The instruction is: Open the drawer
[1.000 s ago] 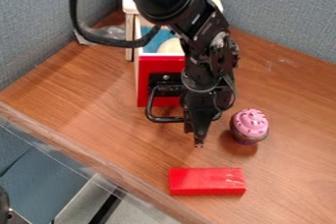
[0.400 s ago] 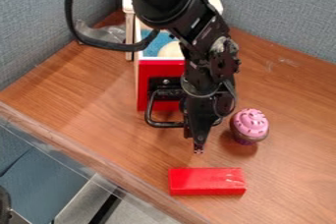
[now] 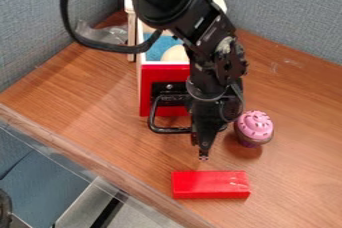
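Observation:
The gripper (image 3: 203,156) points down at the middle of the view, just in front of the red drawer front (image 3: 152,79), and covers the right part of it. The drawer stands pulled out from its white-topped cabinet (image 3: 131,4), with a blue bottom and a pale round object (image 3: 175,53) inside. A black loop handle (image 3: 169,130) sticks out from the drawer front; its right side passes behind the gripper, so contact there is hard to make out.
A cupcake with pink icing (image 3: 254,125) stands close to the right of the gripper. The red block (image 3: 210,185) lies just in front. Clear plastic (image 3: 110,34) is at the back left, beside the grey partition.
The gripper has moved a little toward the front of the table. The drawer front and its handle have come forward with it, showing slightly more of the inside.

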Robot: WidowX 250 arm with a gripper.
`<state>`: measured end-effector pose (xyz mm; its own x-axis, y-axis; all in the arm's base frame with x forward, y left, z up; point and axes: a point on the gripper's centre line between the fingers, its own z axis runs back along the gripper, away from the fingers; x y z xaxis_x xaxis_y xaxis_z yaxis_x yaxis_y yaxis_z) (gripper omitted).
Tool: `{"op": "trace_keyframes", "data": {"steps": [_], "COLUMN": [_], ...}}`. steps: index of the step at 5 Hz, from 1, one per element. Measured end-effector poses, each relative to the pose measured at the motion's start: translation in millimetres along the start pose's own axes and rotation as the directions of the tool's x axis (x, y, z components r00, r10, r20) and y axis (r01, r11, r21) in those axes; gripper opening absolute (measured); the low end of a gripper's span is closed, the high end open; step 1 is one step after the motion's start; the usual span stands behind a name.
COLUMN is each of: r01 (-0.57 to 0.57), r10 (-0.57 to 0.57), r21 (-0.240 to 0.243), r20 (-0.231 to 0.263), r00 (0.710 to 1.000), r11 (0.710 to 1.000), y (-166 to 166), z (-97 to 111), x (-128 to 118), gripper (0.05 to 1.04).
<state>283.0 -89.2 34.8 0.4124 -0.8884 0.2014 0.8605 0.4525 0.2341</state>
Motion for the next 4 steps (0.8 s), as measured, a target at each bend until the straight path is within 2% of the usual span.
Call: {"op": "trace_keyframes", "data": {"steps": [1,2,3,4], "r01": [0.006,0.014,0.018,-0.003], "r10": [-0.006,-0.014,-0.018,0.002], "r21": [0.000,-0.002,-0.005,0.034], "r20": [0.002,-0.003,-0.006,0.024], "r00": [1.000,1.000,1.000,1.000], "r11": [1.000,1.000,1.000,0.999], "y": [-0.2,-0.3,-0.7,7.1], "z": [0.4,0.0,1.2,23.4], "x": [0.6,-0.4,-1.0,-0.8], "gripper": [0.765,0.996,1.005,1.001]}}
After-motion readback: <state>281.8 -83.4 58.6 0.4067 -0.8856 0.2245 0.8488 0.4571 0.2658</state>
